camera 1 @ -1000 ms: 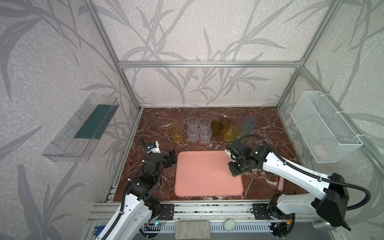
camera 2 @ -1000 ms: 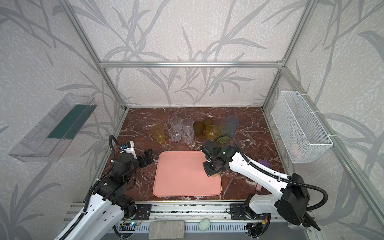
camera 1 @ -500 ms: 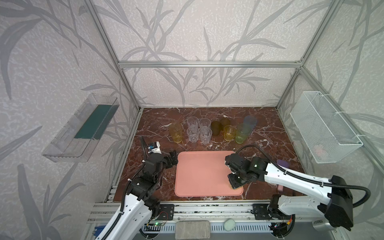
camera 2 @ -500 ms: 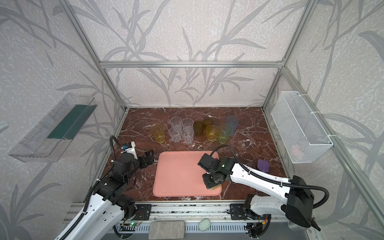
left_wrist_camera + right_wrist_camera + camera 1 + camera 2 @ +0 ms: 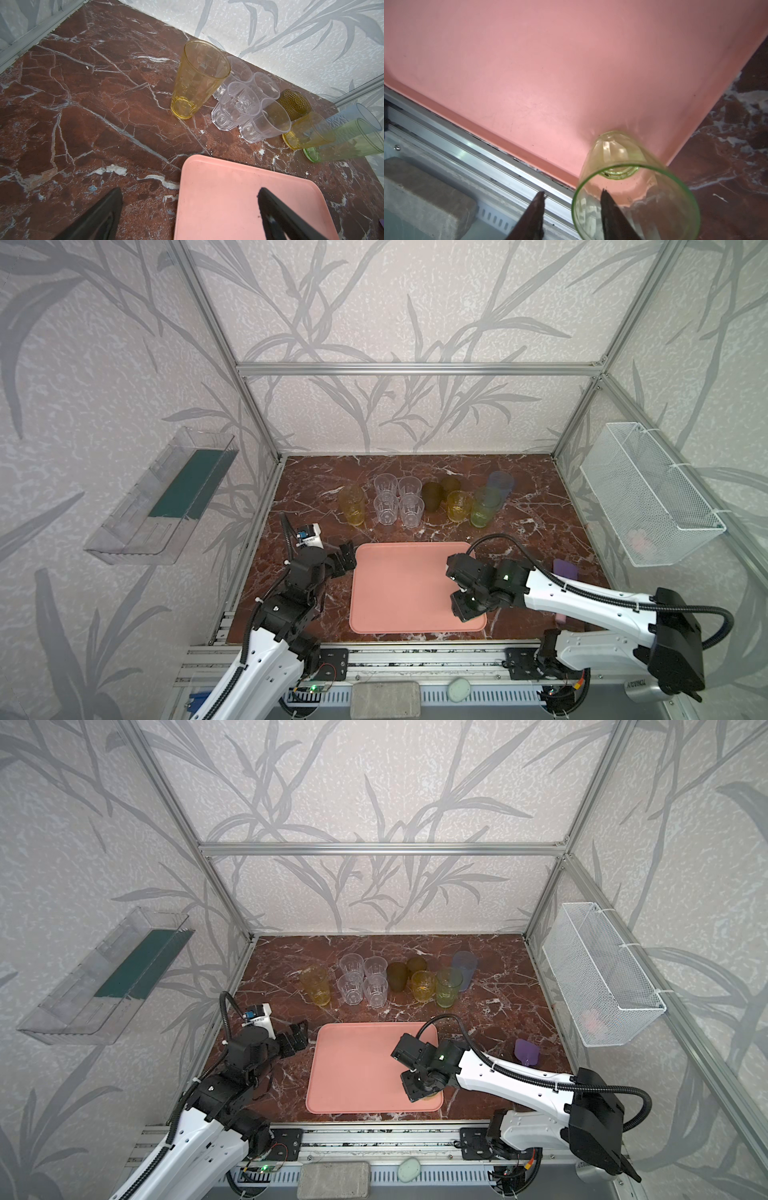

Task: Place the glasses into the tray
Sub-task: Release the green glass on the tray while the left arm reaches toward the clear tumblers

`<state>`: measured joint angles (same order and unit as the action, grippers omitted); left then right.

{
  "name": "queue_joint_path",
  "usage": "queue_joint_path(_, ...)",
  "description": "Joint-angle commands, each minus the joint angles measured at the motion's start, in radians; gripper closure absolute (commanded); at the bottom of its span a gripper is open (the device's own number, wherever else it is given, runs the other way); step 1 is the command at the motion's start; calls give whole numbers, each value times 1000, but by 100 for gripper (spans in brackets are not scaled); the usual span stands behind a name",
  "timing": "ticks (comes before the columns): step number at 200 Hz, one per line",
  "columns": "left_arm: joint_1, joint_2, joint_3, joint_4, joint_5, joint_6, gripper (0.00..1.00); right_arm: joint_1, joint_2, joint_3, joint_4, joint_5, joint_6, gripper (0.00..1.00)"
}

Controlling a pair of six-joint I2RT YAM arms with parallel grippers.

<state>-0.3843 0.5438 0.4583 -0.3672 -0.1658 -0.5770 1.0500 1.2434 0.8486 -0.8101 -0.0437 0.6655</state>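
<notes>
Since a second back: right gripper [image 5: 464,608] down from far right side of tray [image 5: 399,585] to its near right corner, jaws gone from pinched shut to partly apart. Now straddling rim of yellow-green glass [image 5: 633,166], one finger [image 5: 610,214] inside the mouth, one outside, small gap each side of the wall, so no clamp on it. Glass standing on tray floor just inside that corner, mostly hidden under the gripper in both top views. Left gripper [image 5: 345,559] same spot as before, just off tray's far left corner, spread wide, nothing between fingers [image 5: 101,216]. Rest of the glasses off the tray, bunched on marble table [image 5: 540,510] behind it, unmoved: tall yellow [image 5: 352,504], four clear [image 5: 398,499] in a square, two amber [image 5: 432,494], short orange [image 5: 459,506], tall green [image 5: 482,508], blue-purple [image 5: 500,485] at the back. Purple item [image 5: 565,568] on table right of tray, too small to tell what. Clear wall bin [image 5: 166,497] left, white wire basket [image 5: 648,493] right, both up on the walls.
</notes>
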Motion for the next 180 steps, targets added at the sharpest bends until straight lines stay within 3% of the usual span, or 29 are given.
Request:
queue_joint_path(1,-2,-4,21,-27,-9,-12,1,10,-11,5,8,8,15,43)
queue_joint_path(19,-4,1,30,-36,-12,-14,1,9,-36,10,4,20,14,23)
queue_joint_path(32,-3,8,40,-41,-12,-16,1,10,-65,12,7,29,12,0)
queue_joint_path(117,-18,194,203,-98,107,-21,1,8,-297,-100,148,131,-21,1)
queue_joint_path(180,-159,414,373,-137,76,18,1,-11,-387,-182,257,115,-20,1)
